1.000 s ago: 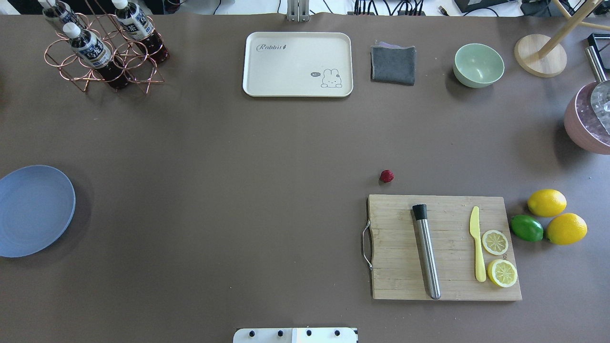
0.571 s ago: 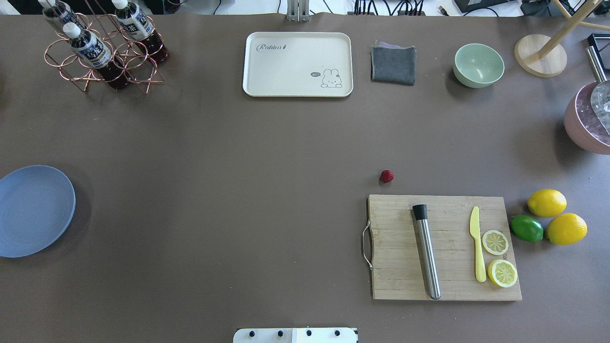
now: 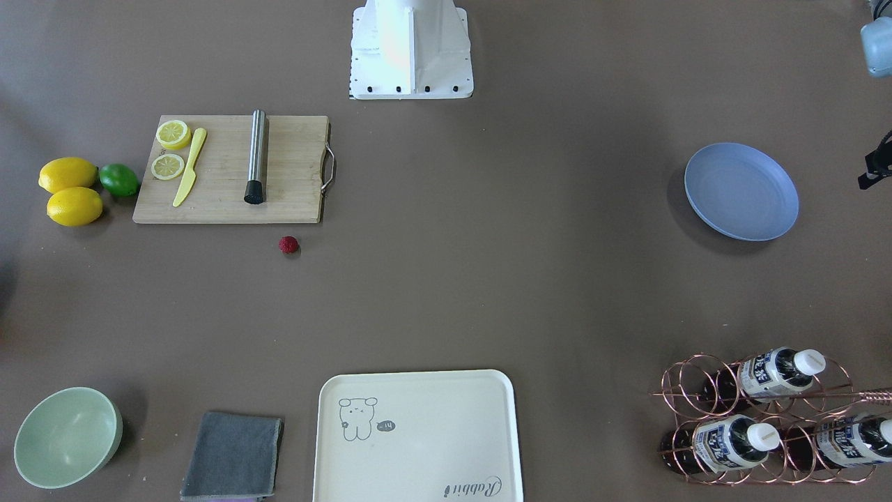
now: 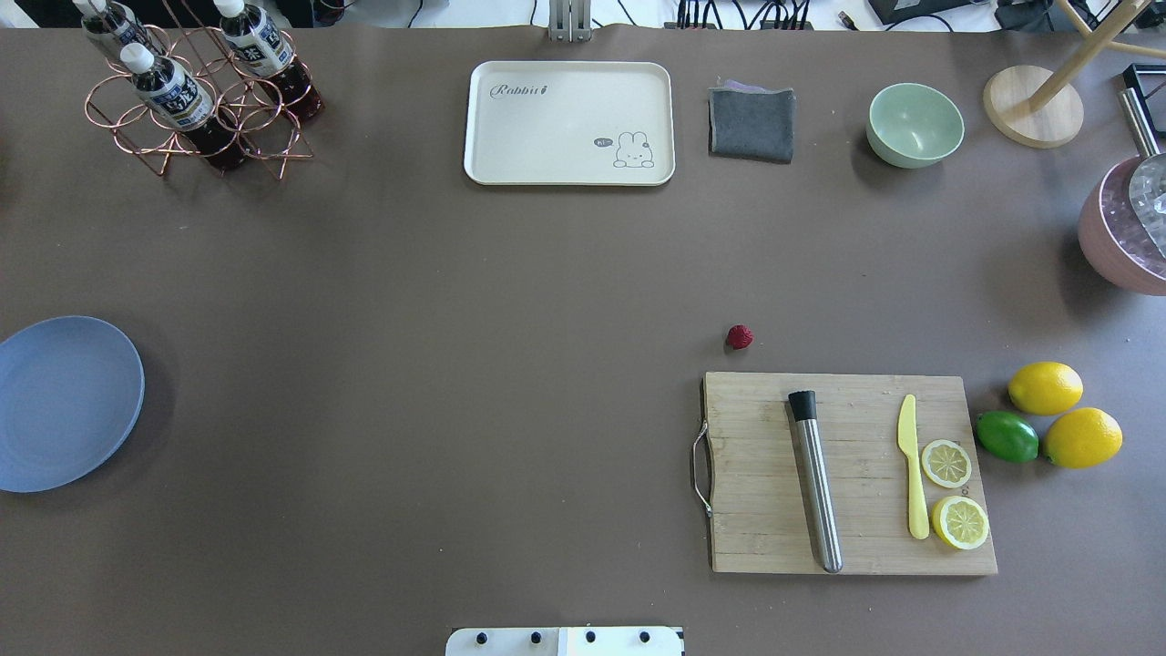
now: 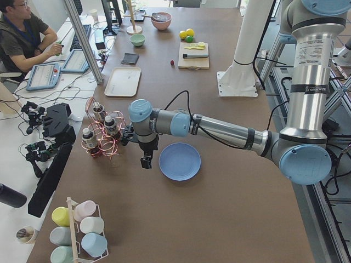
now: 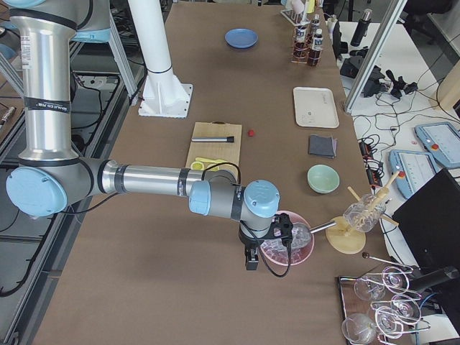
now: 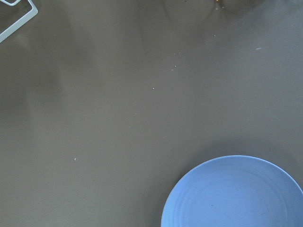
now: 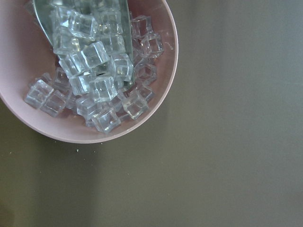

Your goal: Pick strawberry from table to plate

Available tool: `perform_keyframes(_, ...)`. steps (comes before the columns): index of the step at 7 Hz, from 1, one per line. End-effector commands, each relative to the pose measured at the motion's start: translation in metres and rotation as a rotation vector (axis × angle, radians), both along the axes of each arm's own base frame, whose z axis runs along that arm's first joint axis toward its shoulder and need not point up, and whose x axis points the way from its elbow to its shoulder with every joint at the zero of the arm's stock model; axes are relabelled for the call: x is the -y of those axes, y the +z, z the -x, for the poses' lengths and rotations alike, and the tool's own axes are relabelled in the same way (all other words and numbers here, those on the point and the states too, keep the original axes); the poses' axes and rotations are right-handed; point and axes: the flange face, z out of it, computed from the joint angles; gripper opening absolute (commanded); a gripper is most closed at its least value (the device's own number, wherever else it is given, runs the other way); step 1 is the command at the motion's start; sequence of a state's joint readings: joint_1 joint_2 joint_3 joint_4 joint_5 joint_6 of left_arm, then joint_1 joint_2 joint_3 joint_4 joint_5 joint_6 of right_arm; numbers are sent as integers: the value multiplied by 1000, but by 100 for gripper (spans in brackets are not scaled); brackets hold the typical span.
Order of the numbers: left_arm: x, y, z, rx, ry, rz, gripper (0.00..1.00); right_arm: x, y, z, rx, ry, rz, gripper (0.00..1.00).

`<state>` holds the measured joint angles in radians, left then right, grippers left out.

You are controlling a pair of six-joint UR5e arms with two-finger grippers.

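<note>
Strawberry [image 4: 740, 337], small and dark red, lying on the table [image 4: 455, 301] just beside the far edge of the wooden cutting board [image 4: 756, 510], close to its handle end and not touching it. The light-blue plate [image 4: 64, 401] sits at the robot's left end of the table, well apart from the berry. The left gripper [image 5: 145, 161] hangs high over the table just beside the plate, on its outer side, toward the table's left end; its wrist view takes in bare table and part of the plate's rim. The right gripper [image 6: 251, 260] hangs at the opposite end, beside a pink bowl [image 8: 57, 130] filled with ice cubes [image 8: 94, 56]. Neither gripper touches the berry. Whether either pair of fingers is spread or pressed together cannot be told, since they appear clearly only in the side views. Two lemons [image 4: 1045, 387] and a lime [image 4: 1007, 436] lie beyond the board's right end; a cream tray [image 4: 565, 123] lies at the far edge.
</note>
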<state>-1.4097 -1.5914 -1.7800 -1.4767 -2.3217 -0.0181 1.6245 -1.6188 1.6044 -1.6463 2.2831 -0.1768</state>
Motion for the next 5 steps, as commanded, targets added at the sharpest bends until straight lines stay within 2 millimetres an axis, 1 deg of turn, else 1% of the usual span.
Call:
perform_keyframes(1,-5,3,1,0,-6,11,98,-9,6,2,17,0,13,100)
perform_keyframes(2,-11,13,1,1,-3,5,98,-12,8,3,39,3,19,100)
perform_keyframes(3,-14,34,1,-4,-7,-12,98,-12,7,5,60,5,20,100)
perform_keyframes(4,-16,62,-3,-16,-38,-34,98,-12,3,8,108,12,18,100)
perform_keyframes(5,-26,92,-17,-38,-60,-64,98,-11,0,11,148,15,14,100)
